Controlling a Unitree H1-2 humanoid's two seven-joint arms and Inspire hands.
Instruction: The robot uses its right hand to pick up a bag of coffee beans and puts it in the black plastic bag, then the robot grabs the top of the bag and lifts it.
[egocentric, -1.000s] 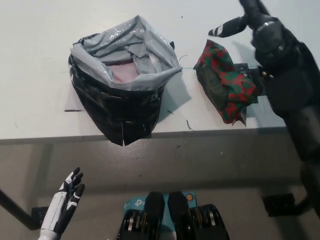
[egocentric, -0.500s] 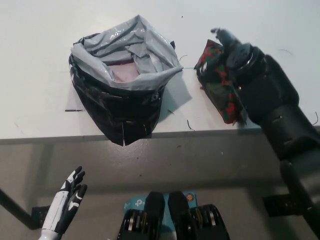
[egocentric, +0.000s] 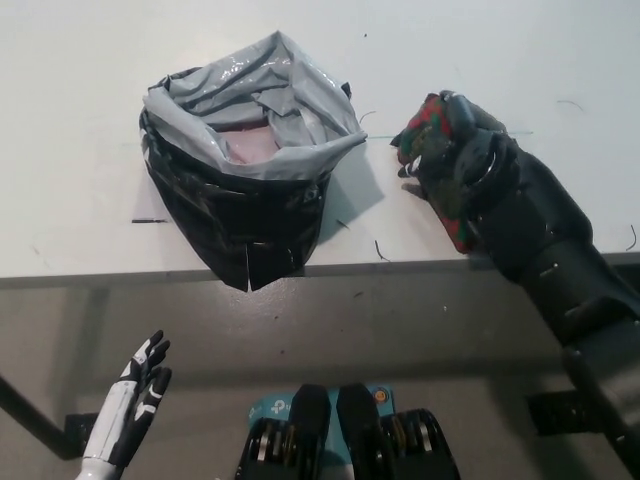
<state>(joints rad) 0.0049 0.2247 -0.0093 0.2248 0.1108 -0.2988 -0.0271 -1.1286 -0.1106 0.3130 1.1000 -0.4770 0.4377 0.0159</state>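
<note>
One coffee bag (egocentric: 428, 125) under right robot hand (egocentric: 462, 160), on table (egocentric: 80, 120).

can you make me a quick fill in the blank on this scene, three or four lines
1. The right hand is closed over the red and green ____ bag.
2. The black plastic bag stands on the table with its mouth ____.
3. The coffee bag lies to the robot's ____ of the plastic bag.
4. The left hand rests ____ the table edge, holding nothing.

Missing words: coffee; open; right; below
</note>
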